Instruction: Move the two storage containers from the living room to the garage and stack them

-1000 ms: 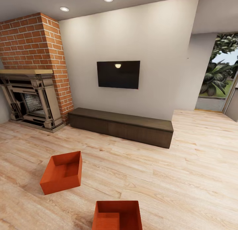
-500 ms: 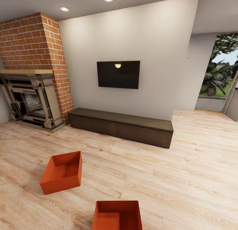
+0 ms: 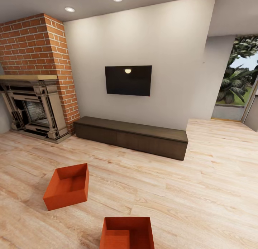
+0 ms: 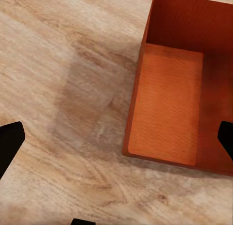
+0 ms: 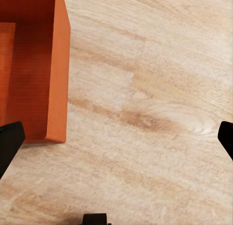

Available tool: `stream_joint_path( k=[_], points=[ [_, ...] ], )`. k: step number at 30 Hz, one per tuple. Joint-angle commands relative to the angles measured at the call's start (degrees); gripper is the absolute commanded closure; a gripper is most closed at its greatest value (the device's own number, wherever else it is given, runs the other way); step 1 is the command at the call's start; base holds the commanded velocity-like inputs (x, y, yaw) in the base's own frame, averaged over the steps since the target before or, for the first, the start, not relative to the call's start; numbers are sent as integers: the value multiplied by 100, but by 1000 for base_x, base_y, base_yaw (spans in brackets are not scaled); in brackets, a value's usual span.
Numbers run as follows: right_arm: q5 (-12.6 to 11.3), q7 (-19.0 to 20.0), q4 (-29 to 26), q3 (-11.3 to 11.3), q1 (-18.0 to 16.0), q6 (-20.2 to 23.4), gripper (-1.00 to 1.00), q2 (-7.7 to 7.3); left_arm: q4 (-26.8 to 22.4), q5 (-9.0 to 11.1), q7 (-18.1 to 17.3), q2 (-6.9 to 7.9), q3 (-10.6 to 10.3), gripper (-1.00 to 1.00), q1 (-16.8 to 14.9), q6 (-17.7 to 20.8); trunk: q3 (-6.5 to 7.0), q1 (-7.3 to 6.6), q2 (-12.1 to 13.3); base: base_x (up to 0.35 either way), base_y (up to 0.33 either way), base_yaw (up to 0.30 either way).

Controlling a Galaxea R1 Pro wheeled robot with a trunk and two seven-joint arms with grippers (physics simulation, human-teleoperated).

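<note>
Light wood planks cover the living room floor, and both orange-red storage containers sit on them, open tops up, with no label or writing on any face. One container stands to the left in the head view, turned at an angle to the wall, well apart from the other. The second container lies nearer the camera, cut off by the lower edge of the head view.

Seen from the left wrist, a container rests on the planks, its inside bare, with a soft grey shadow on the wood beside it. The left gripper has its dark fingertips spread far apart at opposite edges of the picture, above the floor and holding nothing. From the right wrist, one wall and corner of a container appear, and the right gripper hangs with its tips likewise wide apart over bare planks.

Farther out stand a long dark low cabinet against the pale wall, a black TV above it reflecting a ceiling light, and a red brick chimney over an ornate grey fireplace. At the right, an opening shows green plants outdoors. Nothing stands between the containers and the camera
</note>
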Motion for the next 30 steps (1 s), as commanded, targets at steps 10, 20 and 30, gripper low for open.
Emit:
stream_joint_path(
  k=[10,20,30],
  points=[
    [15,-17,4,17,-3,-19,-100,17,-15,39,22,24,18,-100,-3,-9,-186,220,-406,0,0,0],
    [18,-14,4,17,-3,-19,-100,17,-107,38,36,40,21,-100,-3,1,-368,440,-807,0,0,0],
    [19,-78,-677,-3,-296,88,-100,-9,-1748,16,48,29,21,-100,-24,1592,-611,659,-1208,0,0,102]
  ],
)
